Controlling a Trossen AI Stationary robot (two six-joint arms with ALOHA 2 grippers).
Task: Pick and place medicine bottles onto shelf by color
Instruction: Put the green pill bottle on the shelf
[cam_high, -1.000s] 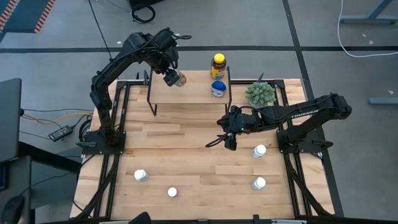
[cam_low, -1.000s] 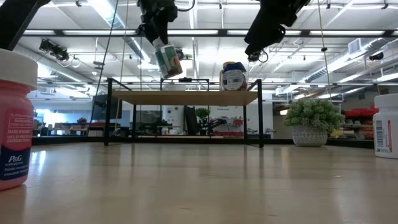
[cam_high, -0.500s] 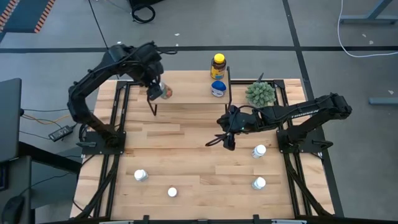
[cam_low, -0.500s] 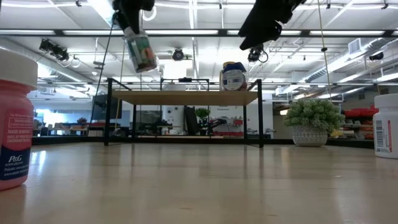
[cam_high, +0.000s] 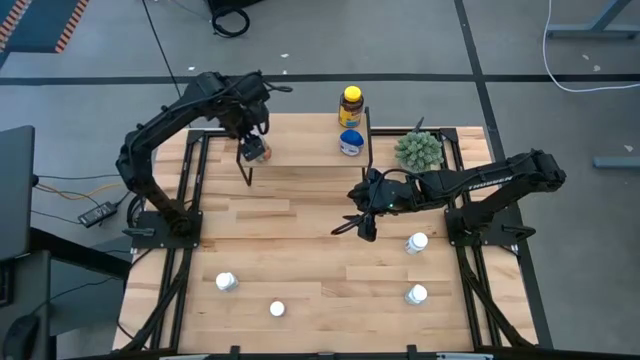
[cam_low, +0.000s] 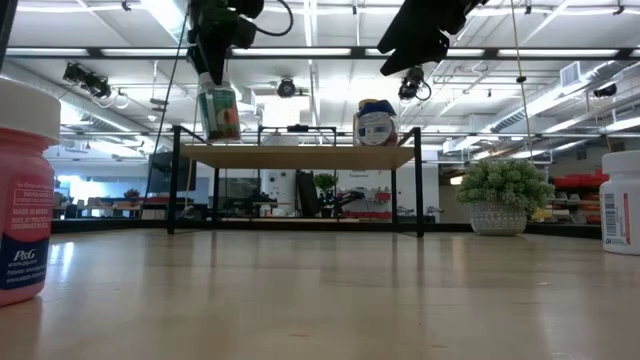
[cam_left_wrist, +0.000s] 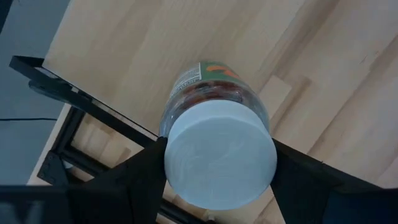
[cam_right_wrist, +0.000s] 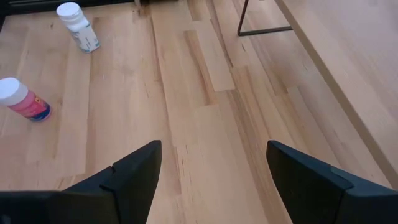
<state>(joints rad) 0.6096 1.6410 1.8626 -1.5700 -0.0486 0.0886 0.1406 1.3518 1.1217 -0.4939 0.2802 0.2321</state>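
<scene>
Above the shelf's (cam_high: 300, 150) left end, the left hand (cam_high: 254, 148) pinches a white-capped bottle (cam_low: 219, 110), placing step in hand; next it needs lowering upright; right hand (cam_high: 365, 225) waits spread.

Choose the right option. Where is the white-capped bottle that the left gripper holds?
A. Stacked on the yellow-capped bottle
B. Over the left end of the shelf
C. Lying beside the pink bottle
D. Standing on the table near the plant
B: the left gripper grips the white-capped bottle by its cap, roughly upright, over the left end of the shelf, far from the plant.
</scene>
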